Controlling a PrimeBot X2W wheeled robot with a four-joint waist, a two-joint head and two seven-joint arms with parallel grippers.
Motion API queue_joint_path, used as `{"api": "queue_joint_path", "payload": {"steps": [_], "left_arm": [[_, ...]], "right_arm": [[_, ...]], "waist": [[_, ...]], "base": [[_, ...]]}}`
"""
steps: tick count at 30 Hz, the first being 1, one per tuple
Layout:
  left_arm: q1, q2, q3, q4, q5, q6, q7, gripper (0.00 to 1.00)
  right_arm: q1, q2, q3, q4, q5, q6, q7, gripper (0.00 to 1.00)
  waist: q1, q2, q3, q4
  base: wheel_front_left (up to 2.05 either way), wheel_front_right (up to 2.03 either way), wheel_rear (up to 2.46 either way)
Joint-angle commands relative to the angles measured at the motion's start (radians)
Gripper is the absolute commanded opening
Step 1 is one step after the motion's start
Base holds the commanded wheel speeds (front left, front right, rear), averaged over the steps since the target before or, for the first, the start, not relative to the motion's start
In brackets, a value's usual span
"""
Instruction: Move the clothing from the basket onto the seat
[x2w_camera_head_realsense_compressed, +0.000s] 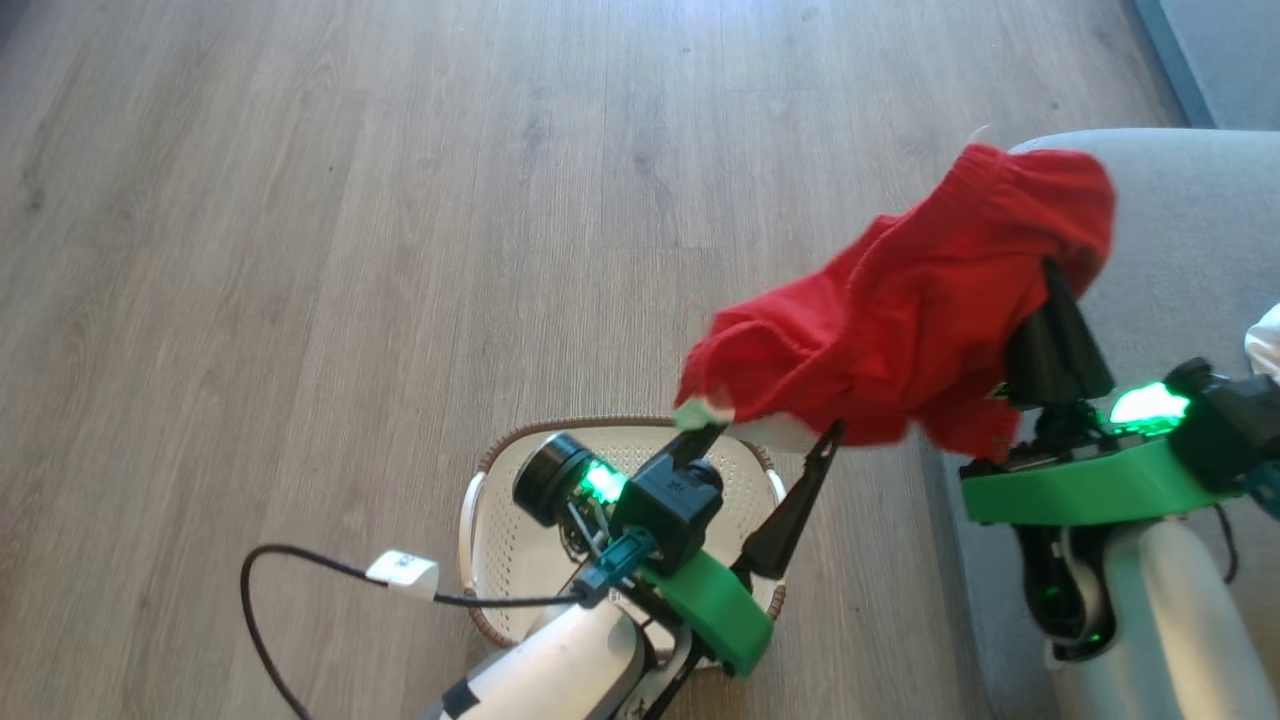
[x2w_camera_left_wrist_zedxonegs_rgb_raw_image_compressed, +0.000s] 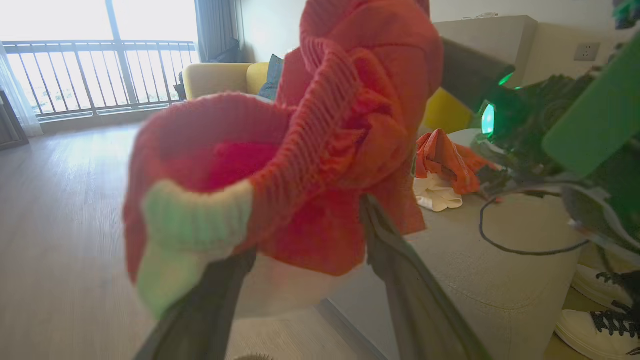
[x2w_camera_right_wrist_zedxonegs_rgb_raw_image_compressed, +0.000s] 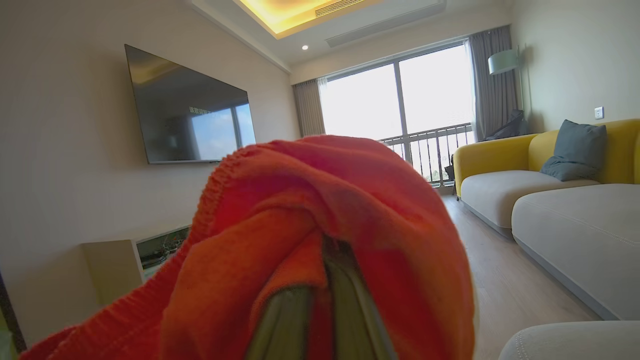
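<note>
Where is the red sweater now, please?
In the head view the red sweater hangs in the air at the right, between the basket and the seat, pinched by the right gripper, its lower hem over the open left gripper.

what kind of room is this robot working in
Most likely a home living room: a wall-mounted TV, a yellow sofa with a grey cushion, and a balcony window over a wood floor.

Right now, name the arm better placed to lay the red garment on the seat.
Right. The right gripper is shut on the red garment by the seat; the left gripper stands open over the basket.
</note>
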Motion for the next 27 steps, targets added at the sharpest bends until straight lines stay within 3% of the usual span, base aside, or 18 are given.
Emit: {"api": "queue_joint_path", "payload": {"steps": [1,15,27], "left_arm": [[-0.024,0.002,0.047,-0.016,0.015,-0.005,-0.01,1.0],[0.032,0.002,0.093,0.077,0.113,-0.055,-0.01,1.0],[0.136,0.002,0.172,0.074,0.204,-0.142,-0.01,1.0]], "right_arm": [[-0.038,0.011,0.009,-0.043,-0.013,0.007,-0.002,0.0],[-0.05,0.011,-0.076,-0.065,-0.056,0.007,-0.002,0.0],[-0.041,0.011,-0.139,-0.092,-0.08,0.007,-0.002,0.0]], "waist": [[0.0,-0.0001,0.0,-0.003],[0.0,-0.0001,-0.003,-0.029],[0.0,-0.0001,-0.013,-0.059]], "base": [[0.0,0.0,0.0],[0.0,0.0,0.0],[0.0,0.0,0.0]]}}
